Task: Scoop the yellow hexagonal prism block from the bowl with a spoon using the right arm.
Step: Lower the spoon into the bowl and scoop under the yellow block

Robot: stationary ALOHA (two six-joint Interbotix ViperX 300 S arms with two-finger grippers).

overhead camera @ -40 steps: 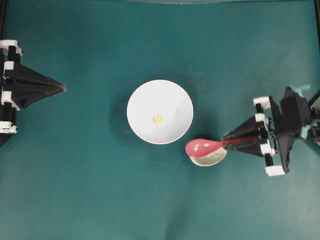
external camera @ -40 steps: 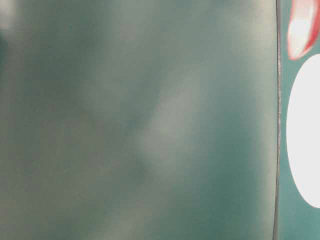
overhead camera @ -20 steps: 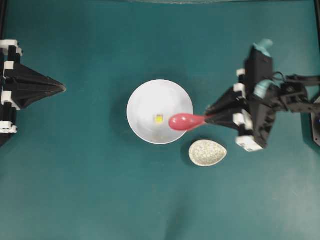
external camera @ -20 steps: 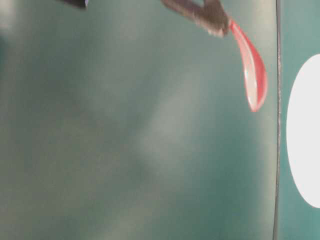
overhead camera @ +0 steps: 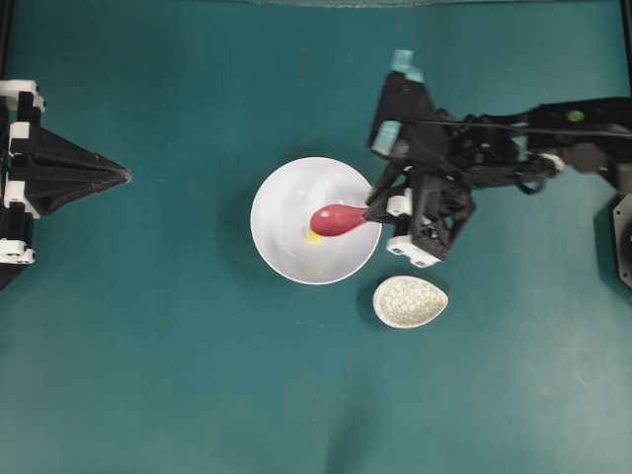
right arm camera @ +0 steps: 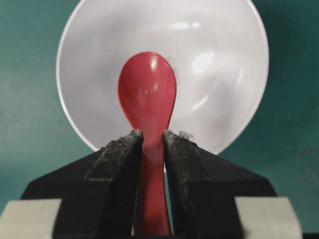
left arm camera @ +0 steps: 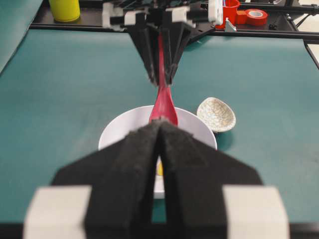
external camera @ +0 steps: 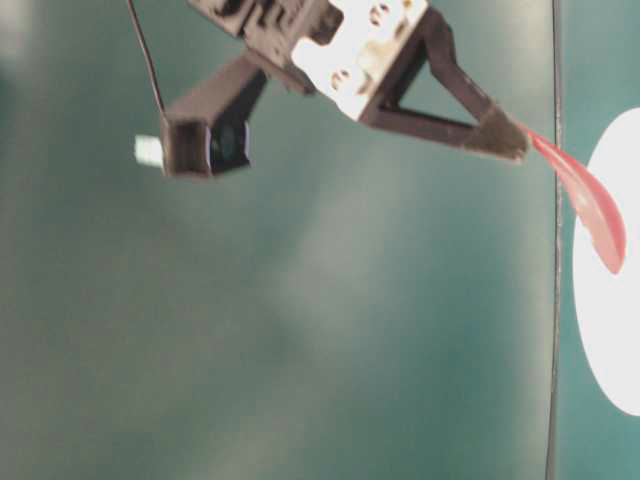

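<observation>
The white bowl (overhead camera: 284,202) sits mid-table with the yellow hexagonal prism block (overhead camera: 311,237) on its floor. My right gripper (overhead camera: 370,210) is shut on the handle of the pink-red spoon (overhead camera: 336,219), whose head hangs over the bowl's right half and partly covers the block. In the right wrist view the spoon (right arm camera: 147,89) points into the bowl (right arm camera: 219,59) and hides the block; the gripper (right arm camera: 152,137) pinches the handle. From table level the spoon (external camera: 597,207) slopes down toward the bowl (external camera: 612,340). My left gripper (overhead camera: 124,175) rests shut at the far left, holding nothing.
A speckled teardrop spoon rest (overhead camera: 410,301) lies empty just right of and below the bowl. The right arm's links (overhead camera: 553,128) stretch in from the right edge. A yellow cup (left arm camera: 65,9) and red items (left arm camera: 249,15) stand beyond the table's far rail.
My right arm has lifted the spoon off the speckled rest and carried it up and left until its head is over the bowl. The left arm has not moved.
</observation>
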